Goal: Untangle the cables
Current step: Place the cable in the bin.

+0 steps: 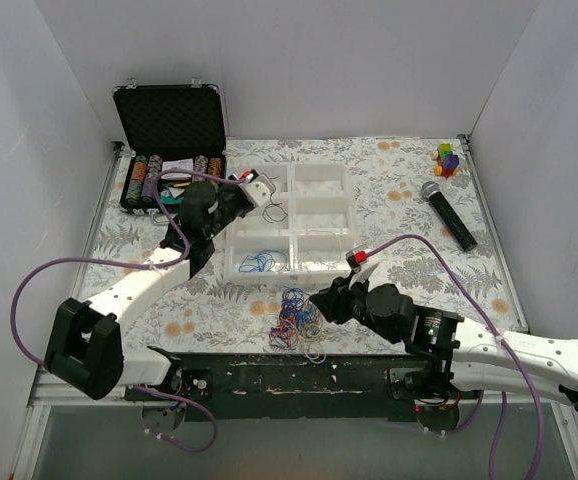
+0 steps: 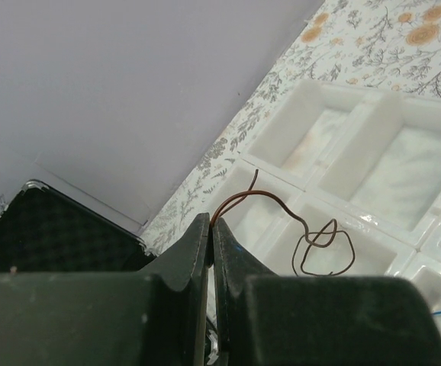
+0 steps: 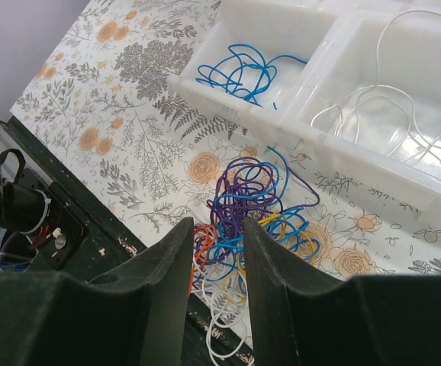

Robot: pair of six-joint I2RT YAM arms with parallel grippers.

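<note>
The top view alone takes in the whole desk (image 1: 409, 200), the white walls that enclose it on three sides, and both arms. The wrist views supply close detail that the top view lacks. The left wrist view shows the left gripper (image 2: 210, 223) pressed closed on one end of a thin brown cable (image 2: 252, 192). This cable arcs up from the fingertips and drops in loose loops into a compartment of the white tray (image 1: 291, 205). The right wrist view shows the right gripper (image 3: 217, 229) partly open, with nothing between its fingers, poised over the tangle (image 3: 251, 206). It is not touching the tangle. The tangle lies on the desk just beside the near edge of the tray, between the tray and the arm bases. It is a compact knot of purple, blue, orange, yellow and white strands. Blue cables (image 3: 239, 72) lie coiled in a near tray compartment, and white cables (image 3: 388, 107) lie in the adjacent one. The desk carries a floral-print covering. An open black case (image 1: 169, 120) stands at the far left. A microphone (image 1: 447, 213) and a small multicoloured toy (image 1: 448, 159) lie at the far right.
</note>
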